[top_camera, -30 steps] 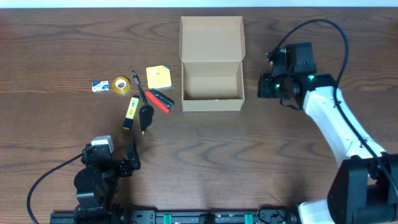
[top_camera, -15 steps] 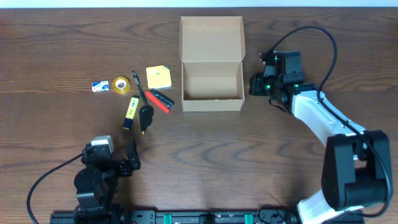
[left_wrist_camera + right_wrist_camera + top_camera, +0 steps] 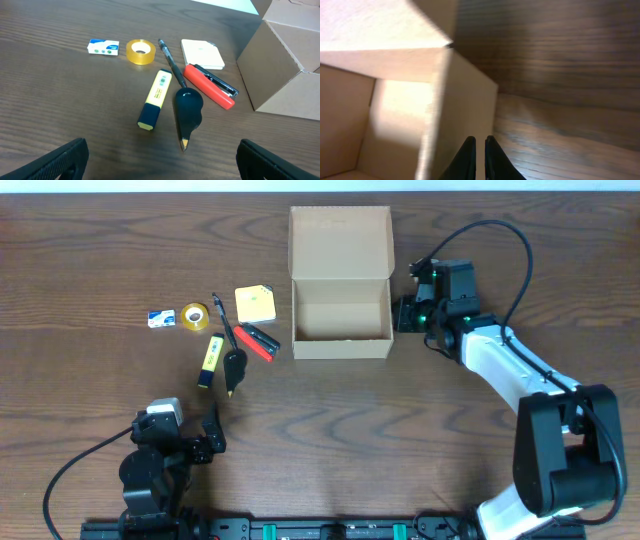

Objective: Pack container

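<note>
Box (image 3: 340, 320) sits mid-table toward the far edge, lid flap swung open to the far side. Bare table (image 3: 330, 430) lies in front of it and to its right. Highlighter (image 3: 209, 360), red stapler (image 3: 258, 340) and tape roll (image 3: 195, 317) lie near its left side. My right gripper (image 3: 405, 315) is just beside the box's right wall, fingertips pinched to a thin slit, gripping nothing; wall contact I can't tell. My left gripper (image 3: 162, 150) hangs near the front edge, spread wide, empty.

container (image 3: 285, 65) cut off right, eraser (image 3: 103, 47) print unreadable
</note>
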Robot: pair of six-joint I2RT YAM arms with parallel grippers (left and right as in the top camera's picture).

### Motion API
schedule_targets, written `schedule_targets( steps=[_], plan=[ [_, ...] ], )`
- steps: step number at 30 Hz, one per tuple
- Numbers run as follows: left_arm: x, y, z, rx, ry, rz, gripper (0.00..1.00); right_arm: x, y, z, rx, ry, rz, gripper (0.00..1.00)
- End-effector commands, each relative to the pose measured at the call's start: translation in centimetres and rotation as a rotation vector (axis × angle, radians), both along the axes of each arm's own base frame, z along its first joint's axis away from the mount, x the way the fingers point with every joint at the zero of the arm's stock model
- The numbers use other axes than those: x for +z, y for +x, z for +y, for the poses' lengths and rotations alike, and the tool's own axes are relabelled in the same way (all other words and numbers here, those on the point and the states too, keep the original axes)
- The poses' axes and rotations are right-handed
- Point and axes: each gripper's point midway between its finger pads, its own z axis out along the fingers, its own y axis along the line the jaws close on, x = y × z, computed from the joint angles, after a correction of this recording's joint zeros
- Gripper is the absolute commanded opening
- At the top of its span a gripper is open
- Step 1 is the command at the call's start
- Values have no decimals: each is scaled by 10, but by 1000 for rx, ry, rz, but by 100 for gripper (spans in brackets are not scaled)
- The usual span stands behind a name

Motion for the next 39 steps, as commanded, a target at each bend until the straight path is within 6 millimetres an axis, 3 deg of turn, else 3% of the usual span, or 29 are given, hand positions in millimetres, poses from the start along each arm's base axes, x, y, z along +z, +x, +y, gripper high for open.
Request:
schedule_targets(
  steps=[1, 3, 5, 7, 8, 9, 11, 15, 21, 26, 30, 36, 39],
  plan=[
    [-6, 0, -1, 1, -10, 9, 95, -2, -2, 6, 10, 11, 5, 14],
    [-6, 0, -1, 1, -10, 9, 95, -1, -1, 6, 11, 12, -2, 29],
    [-6, 0, -1, 1, -10, 9, 95, -1, 0, 7, 10, 13, -5, 56],
    [-6, 0, -1, 1, -10, 9, 95, -1, 0, 7, 11, 13, -5, 74],
    [-6, 0, -1, 1, -10, 9, 95, -1, 0, 7, 11, 13, -5, 93],
    [-6, 0, -1, 1, -10, 9, 95, -1, 0, 7, 11, 13, -5, 96],
    [-6, 0, -1, 1, -10, 9, 95, -1, 0, 6, 8, 10, -6, 93],
    [-6, 0, -1, 1, -10, 9, 95, -1, 1, 5, 3, 5, -7, 42],
    [-6, 0, -1, 1, -10, 9, 95, 12, -2, 6, -5, 26, -9, 1],
    [-6, 0, -1, 1, -10, 9, 95, 64, -3, 9, -1, 45, -84, 1],
    [-6, 0, -1, 1, -10, 9, 95, 93, -13, 28, 47, 59, -131, 1],
    [-6, 0, -1, 1, -10, 9, 95, 73, -35, 67, 132, 30, -65, 1],
    [-6, 0, -1, 1, -10, 9, 95, 58, -38, 65, 88, -29, -26, 33]
  ],
)
